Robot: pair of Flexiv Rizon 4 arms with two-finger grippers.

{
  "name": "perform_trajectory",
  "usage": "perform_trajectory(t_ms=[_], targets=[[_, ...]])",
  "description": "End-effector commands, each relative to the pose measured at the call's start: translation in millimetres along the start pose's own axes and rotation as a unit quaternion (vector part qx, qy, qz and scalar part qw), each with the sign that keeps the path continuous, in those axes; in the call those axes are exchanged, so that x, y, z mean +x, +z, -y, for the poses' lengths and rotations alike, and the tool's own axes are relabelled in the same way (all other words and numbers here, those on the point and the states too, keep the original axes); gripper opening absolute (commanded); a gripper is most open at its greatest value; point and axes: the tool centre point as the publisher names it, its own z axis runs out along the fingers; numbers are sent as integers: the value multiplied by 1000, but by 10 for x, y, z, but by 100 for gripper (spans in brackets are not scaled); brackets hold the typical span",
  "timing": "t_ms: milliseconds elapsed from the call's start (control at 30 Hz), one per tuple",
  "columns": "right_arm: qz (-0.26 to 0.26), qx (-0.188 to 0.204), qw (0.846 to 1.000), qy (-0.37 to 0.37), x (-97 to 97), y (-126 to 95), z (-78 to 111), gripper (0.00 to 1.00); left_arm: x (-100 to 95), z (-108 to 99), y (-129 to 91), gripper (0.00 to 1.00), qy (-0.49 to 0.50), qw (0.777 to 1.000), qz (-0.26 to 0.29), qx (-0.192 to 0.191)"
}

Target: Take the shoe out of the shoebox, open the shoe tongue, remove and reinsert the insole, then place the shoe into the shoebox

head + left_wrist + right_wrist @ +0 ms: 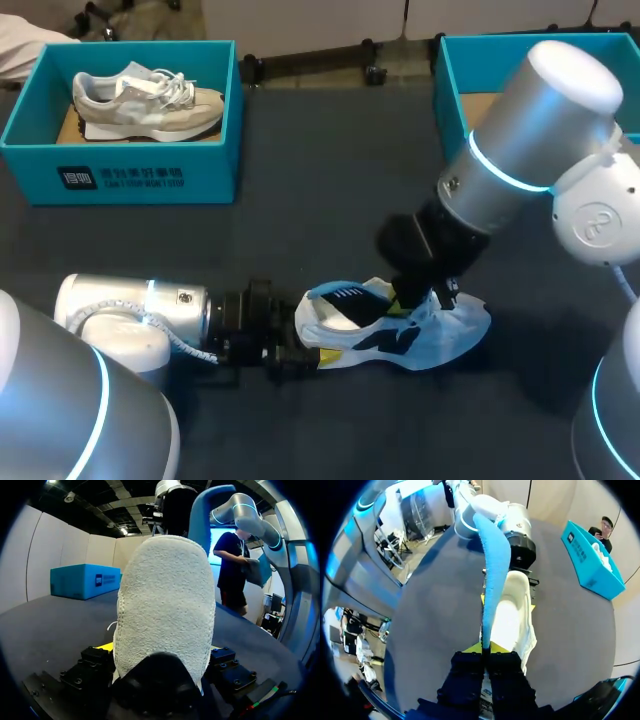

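The white-and-pale-blue mesh sneaker lies near the dark tabletop's middle, its heel clamped by the left gripper. The right gripper pinches its curved blue foam insole, which stands on edge above it. The teal cardboard shoebox at the far left corner holds a beige sneaker.

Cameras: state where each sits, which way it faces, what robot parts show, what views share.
Head view: above and behind, looking down on the table; left arm and right arm show.
Left wrist view: on the left wrist, facing along the left gripper at the heel of the shoe.
Right wrist view: on the right wrist, looking past the right gripper at the blue insole.
Shared: all three show the shoe.
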Motion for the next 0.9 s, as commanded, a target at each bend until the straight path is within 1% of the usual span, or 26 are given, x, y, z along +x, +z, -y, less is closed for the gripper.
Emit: perform_trajectory(t_ms=[33, 67, 100, 167, 300, 567, 700, 800, 833, 900], targets=[[-9, 28, 1000, 0, -73, 13, -149, 24, -16, -61, -5, 0, -1, 1000, 0, -2], [-10, 32, 999, -1, -74, 12, -166, 30, -16, -61, -5, 0, -1, 1000, 0, -2], [-10, 34, 999, -2, -76, 11, -185, 41, -16, -61, -5, 0, -1, 1000, 0, -2], [-10, 41, 999, -4, -78, 4, -220, 45, -16, -61, -5, 0, -1, 1000, 0, -2], [-8, 55, 998, -3, -92, 0, -282, 47, -16, -61, -5, 0, -1, 1000, 0, -2], [14, 67, 998, 7, -154, -67, -336, 46, -16, -61, -5, 0, -1, 1000, 0, -2], [15, 63, 998, 12, -235, -82, -363, 46, -16, -61, -5, 0, -1, 1000, 0, -2], [0, 52, 998, 21, -296, -95, -389, 44, -16, -61, -5, 0, -1, 1000, 0, -2], [-3, 53, 998, 23, -317, -100, -401, 44, -16, -61, -5, 0, -1, 1000, 0, -2], [-14, 38, 999, 29, -338, -103, -414, 46, -16, -61, -5, 0, -1, 1000, 0, -2]])
